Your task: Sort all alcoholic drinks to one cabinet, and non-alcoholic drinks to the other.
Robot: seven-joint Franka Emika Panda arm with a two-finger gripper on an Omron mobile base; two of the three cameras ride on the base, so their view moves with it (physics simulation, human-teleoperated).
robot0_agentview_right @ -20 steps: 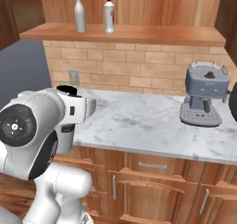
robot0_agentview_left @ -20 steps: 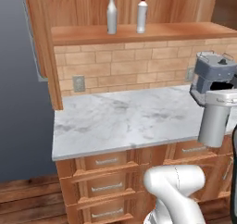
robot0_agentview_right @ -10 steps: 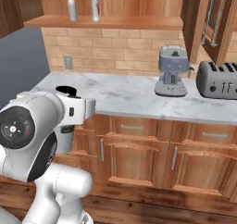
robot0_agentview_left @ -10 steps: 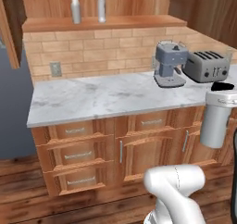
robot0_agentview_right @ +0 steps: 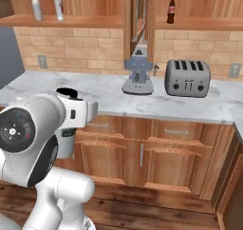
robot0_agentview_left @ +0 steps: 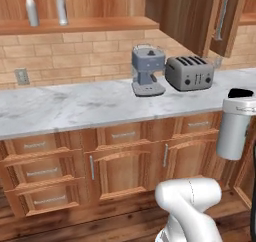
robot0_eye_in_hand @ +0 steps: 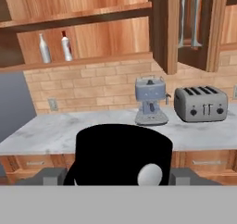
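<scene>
Bottles are already shelved: the plain silver-grey wine-shaped bottle (robot0_agentview_right: 35,4) and the white red-capped bottle (robot0_agentview_right: 58,5) stand together in the open reddish-brown wood cabinet (robot0_agentview_right: 71,21) left of the blue-grey coffee machine (robot0_agentview_right: 138,72), the small dark cola bottle (robot0_agentview_right: 171,10) in the cabinet to its right. The tool holds something black. Reaching past the ajar doors risks toppling a bottle.

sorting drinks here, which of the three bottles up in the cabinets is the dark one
The small cola-like bottle standing alone in the right cabinet. It is dark brown with a red label; the silver-grey bottle and the white bottle in the left cabinet are pale.
</scene>
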